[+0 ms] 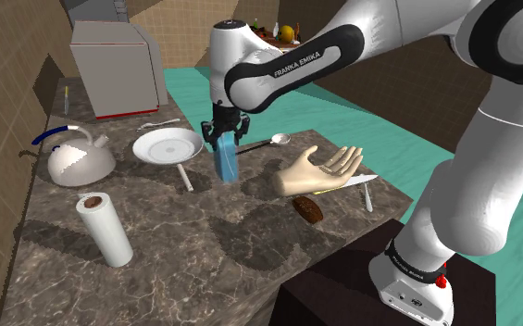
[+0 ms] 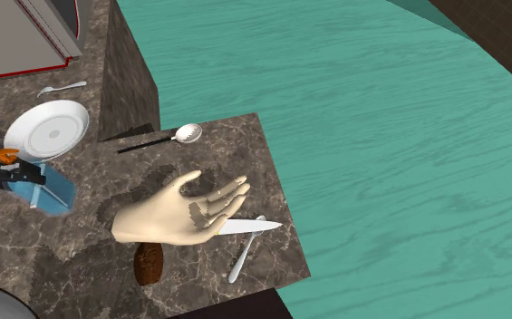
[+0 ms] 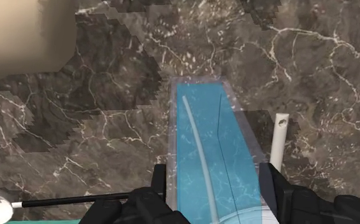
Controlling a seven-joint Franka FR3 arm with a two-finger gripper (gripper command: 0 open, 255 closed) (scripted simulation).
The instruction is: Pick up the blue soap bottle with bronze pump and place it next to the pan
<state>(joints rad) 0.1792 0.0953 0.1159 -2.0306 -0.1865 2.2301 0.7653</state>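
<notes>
**Shoulder view: soap bottle in the gripper, not yet placed**

Shoulder view: the black gripper points down over a dark marble tabletop. It is closed on the top of a translucent blue soap bottle, which hangs upright below it. The bottle is between a white pan and a beige model hand. In the wrist view both fingers press against the bottle's sides. Whether the base has left the surface cannot be told. Judged from this, the grasp is made. Carrying the bottle to the pan and setting it down beside it remain.
</notes>
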